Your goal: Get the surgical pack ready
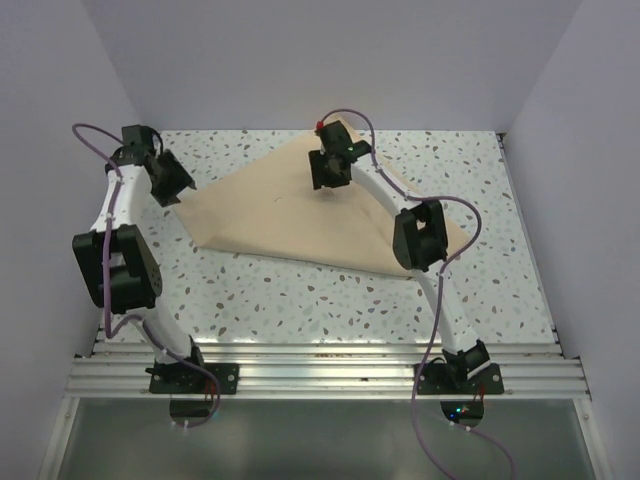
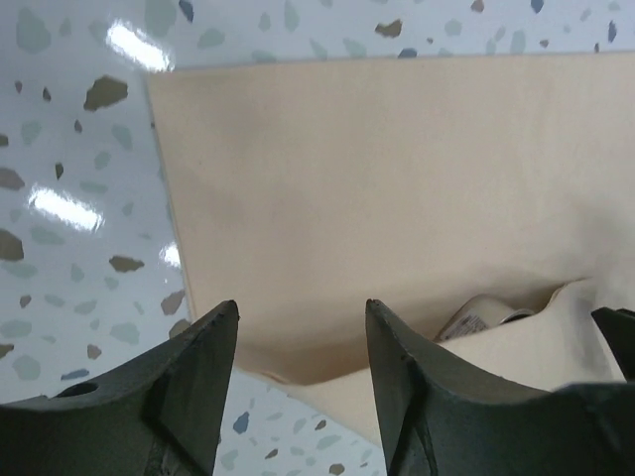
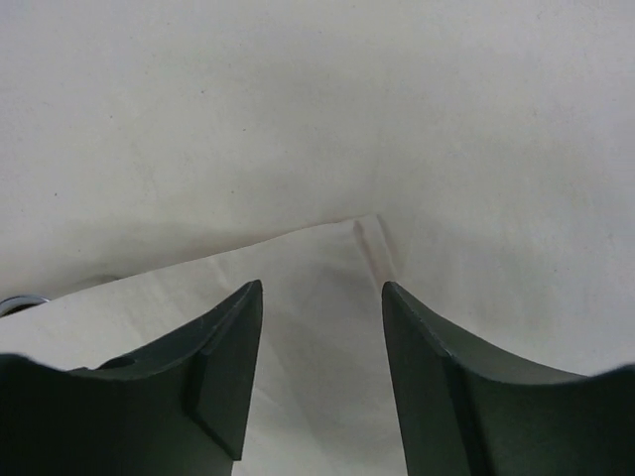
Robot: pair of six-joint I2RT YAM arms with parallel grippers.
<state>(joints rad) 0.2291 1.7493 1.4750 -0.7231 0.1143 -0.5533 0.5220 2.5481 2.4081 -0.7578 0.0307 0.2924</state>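
The surgical pack [image 1: 290, 215] sprawls across the worktop's [image 1: 300, 300] far half. The left gripper [image 1: 177, 190] hangs at the pack's left corner and the right gripper [image 1: 330, 180] hangs over its far part, both with jaws spread.

There is one surgical pack [image 1: 290, 215], a single tan fabric sheet, on one speckled table [image 1: 300, 300]. There are two arms, the left arm [image 1: 118, 265] and the right arm [image 1: 420, 240]. They carry one left gripper [image 1: 178, 192] and one right gripper [image 1: 329, 183], each with two dark fingers [image 2: 198, 397]. One pale object [image 2: 486, 315] peeks from under a fold, and its kind cannot be told.
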